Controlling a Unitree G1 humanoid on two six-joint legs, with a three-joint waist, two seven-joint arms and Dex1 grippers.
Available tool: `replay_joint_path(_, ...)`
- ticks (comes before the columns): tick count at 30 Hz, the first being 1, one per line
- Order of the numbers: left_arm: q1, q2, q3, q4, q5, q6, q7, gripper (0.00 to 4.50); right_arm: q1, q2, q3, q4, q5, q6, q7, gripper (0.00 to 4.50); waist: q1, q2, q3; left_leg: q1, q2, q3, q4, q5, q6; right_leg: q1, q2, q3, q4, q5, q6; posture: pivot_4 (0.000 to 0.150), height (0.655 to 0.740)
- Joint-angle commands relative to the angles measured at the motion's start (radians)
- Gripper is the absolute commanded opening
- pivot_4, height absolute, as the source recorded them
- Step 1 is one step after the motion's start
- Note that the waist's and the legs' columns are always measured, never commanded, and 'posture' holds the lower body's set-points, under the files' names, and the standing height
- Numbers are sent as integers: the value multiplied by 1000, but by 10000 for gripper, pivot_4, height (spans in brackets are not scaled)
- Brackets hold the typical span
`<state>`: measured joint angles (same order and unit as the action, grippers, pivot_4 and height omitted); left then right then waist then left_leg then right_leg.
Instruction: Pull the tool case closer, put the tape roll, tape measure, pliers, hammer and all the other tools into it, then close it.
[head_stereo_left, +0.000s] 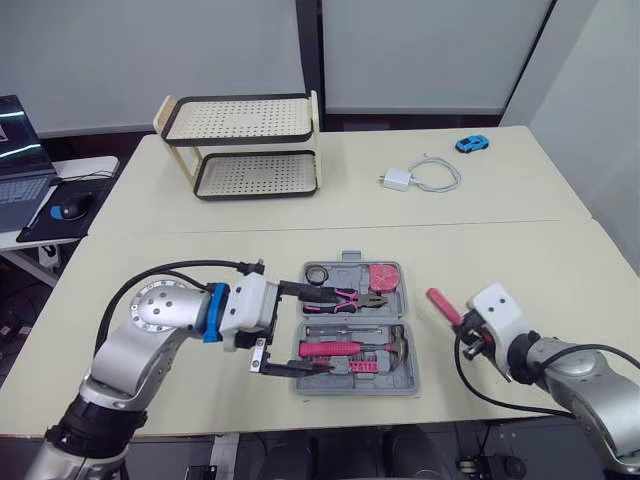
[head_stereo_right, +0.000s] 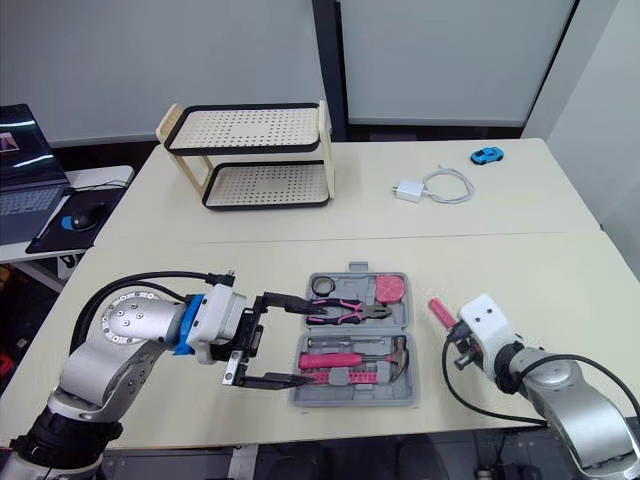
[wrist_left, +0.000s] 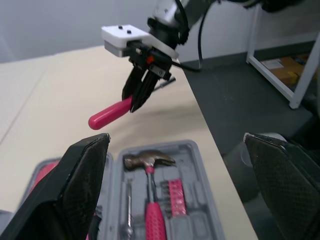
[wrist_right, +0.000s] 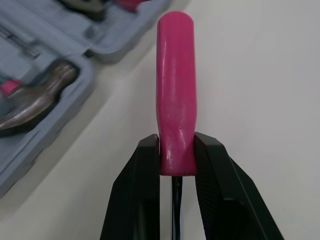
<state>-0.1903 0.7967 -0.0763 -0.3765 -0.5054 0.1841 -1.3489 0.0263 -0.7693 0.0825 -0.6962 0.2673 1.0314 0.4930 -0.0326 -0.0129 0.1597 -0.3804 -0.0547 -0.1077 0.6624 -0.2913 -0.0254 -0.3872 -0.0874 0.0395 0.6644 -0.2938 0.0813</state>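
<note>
R gripper (wrist_right: 176, 146) pinches pink-handled tool (wrist_right: 175, 75) (screwdriver, prob.); L gripper (head_stereo_left: 322, 330) spread at tool case (head_stereo_left: 360, 392) edge. Next: carry over free slot, lay flat, then release.

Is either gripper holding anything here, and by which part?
Right gripper clamps a pink-handled screwdriver at the handle's shaft end; left gripper is open, holding nothing.

1. You have one tool case (head_stereo_left: 356, 391).
2. Inside it you can count one hammer (head_stereo_left: 335, 348), one pair of pliers (head_stereo_left: 345, 297), one tape roll (head_stereo_left: 318, 273) and one tape measure (head_stereo_left: 384, 275).
3. Outside it you can count one screwdriver (head_stereo_left: 441, 303), one two-tier rack (head_stereo_left: 240, 118), one charger (head_stereo_left: 397, 180), one toy car (head_stereo_left: 472, 144), one laptop (head_stereo_left: 15, 135) and one mouse (head_stereo_left: 70, 210).
</note>
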Motion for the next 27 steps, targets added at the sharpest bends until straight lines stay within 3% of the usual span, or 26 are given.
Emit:
replay_joint_path(1, 24, 43, 64, -1, -22, -21, -32, 45000, -83, -69, 79, -96, 25, -14, 93, 6038, 1, 0, 0, 0, 0, 0, 0, 0, 0, 0, 0, 0, 0, 0, 0, 1500, 7400)
replay_joint_path(14, 167, 164, 182, 70, -12, -110, -156, 45000, -485, 7, 486, -140, 72, 187, 168, 6038, 3, -1, 1, -1, 0, -2, 0, 0, 0, -1, -1, -2, -1, 0, 0, 1500, 7400)
replay_joint_path(27, 271, 204, 240, 98, -5, -172, -210, 45000, -634, 90, 730, -116, 46, 288, 101, 6038, 1, 0, 1, -1, 0, -2, 0, 0, 0, -2, -1, -2, 0, 0, 0, 1500, 7400)
